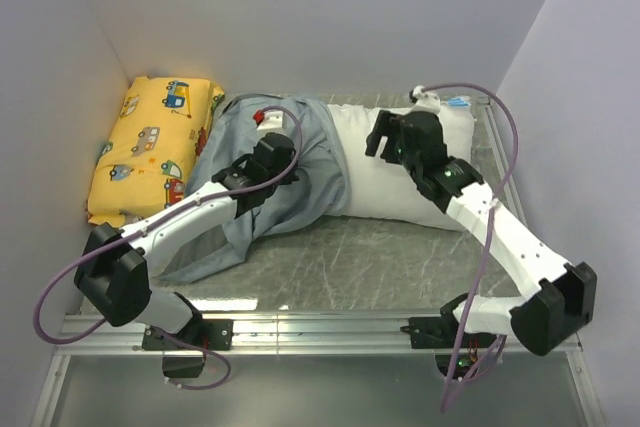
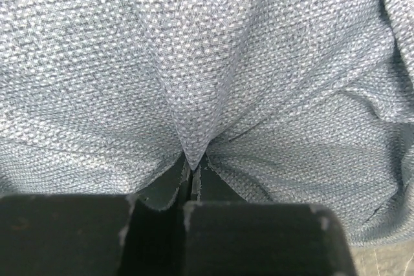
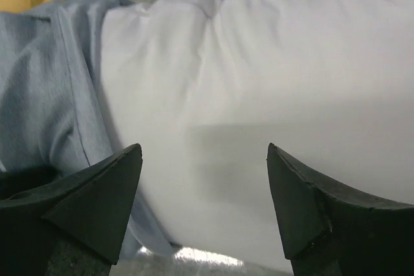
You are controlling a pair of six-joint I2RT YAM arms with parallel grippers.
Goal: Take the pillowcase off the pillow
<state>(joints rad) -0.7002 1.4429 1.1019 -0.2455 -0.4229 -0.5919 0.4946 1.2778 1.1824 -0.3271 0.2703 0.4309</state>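
The blue-grey pillowcase (image 1: 310,137) lies crumpled at the table's middle left, still over the left end of the white pillow (image 1: 400,192), whose right part lies bare. My left gripper (image 1: 288,159) presses down into the pillowcase. In the left wrist view its jaws are closed together, shut on a pinched fold of the woven pillowcase (image 2: 194,63), with the left gripper (image 2: 192,167) at the fold's point. My right gripper (image 1: 382,137) hovers over the bare pillow (image 3: 272,75), and the right gripper (image 3: 204,153) stands open with nothing between its fingers. The pillowcase edge (image 3: 45,88) lies just left of it.
A yellow cushion (image 1: 155,147) printed with cartoon vehicles leans in the back left corner against the wall. White walls close the left, back and right. Marbled tabletop (image 1: 380,257) shows in front of the pillow. A metal rail (image 1: 320,325) runs along the near edge.
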